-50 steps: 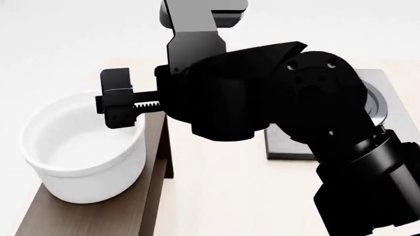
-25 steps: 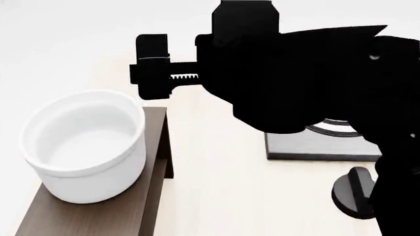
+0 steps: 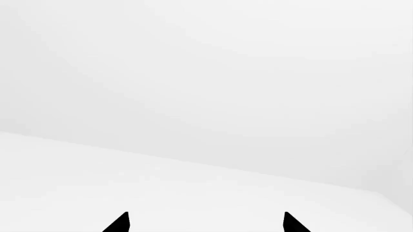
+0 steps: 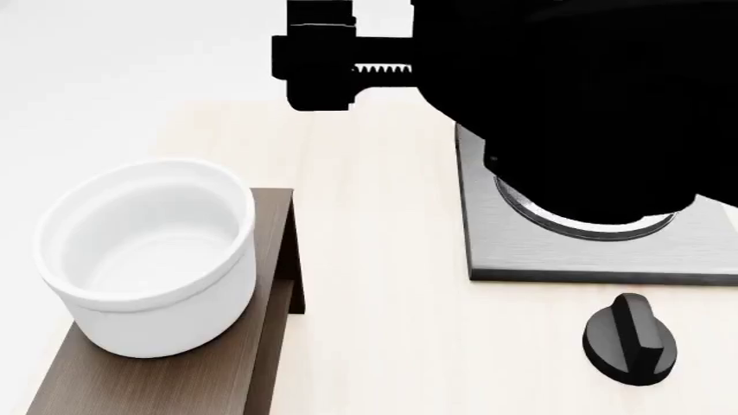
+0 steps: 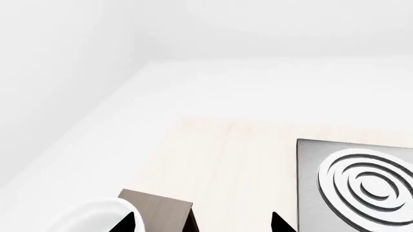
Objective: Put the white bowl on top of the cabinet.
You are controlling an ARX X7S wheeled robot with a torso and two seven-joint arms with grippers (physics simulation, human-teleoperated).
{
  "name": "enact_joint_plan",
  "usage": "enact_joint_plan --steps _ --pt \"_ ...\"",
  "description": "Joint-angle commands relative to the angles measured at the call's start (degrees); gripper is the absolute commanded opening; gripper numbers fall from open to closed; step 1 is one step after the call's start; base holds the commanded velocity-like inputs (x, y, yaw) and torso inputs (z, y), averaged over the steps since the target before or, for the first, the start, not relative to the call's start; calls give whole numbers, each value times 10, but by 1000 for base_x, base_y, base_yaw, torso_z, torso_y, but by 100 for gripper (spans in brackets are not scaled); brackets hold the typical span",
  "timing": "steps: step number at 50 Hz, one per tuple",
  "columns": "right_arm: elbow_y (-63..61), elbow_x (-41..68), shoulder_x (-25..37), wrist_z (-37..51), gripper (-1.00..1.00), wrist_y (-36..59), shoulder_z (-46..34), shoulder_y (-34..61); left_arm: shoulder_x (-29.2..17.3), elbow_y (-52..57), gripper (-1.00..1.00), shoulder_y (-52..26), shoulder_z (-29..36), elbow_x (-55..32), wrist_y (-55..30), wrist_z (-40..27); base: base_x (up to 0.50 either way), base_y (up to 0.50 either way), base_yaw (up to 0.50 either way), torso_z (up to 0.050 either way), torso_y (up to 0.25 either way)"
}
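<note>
- Bowl (image 4: 148, 256): white, deep, upright and empty, standing on the cabinet (image 4: 173, 376) near its end; the bottom sits flat on the dark wood top.
- Nothing touches the bowl; both arms are clear of it.
- Cabinet: dark grey-brown wood, on the pale surface (image 4: 381, 285), running toward the lower left of the head view.
- Right end effector (image 5: 202, 223): high above the surface, well apart from the bowl. Its two black fingertips show wide apart in the right wrist view with nothing between them; in the head view one finger (image 4: 317, 56) juts out on a toothed rack.
- The right arm's black body hides much of the upper right of the head view.
- Stove plate (image 4: 524, 251): grey and square, to the right of the cabinet, with a ringed burner (image 5: 368, 186).
- Knob (image 4: 626, 339): black, on the surface in front of the stove plate.
- Left end effector (image 3: 205, 223): two black tips spread apart, holding nothing, facing plain white background.
</note>
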Motion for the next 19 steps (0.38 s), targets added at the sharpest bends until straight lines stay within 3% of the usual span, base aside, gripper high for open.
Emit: enact_joint_plan --steps 1,19 --pt "-42 39 23 41 100 -11 18 15 0 0 100 0 0 1 0 -1 0 0 0 0 0" --pt "-111 97 47 99 100 -40 45 48 0 2 100 1 0 0 1 0 0 0 0 0 0"
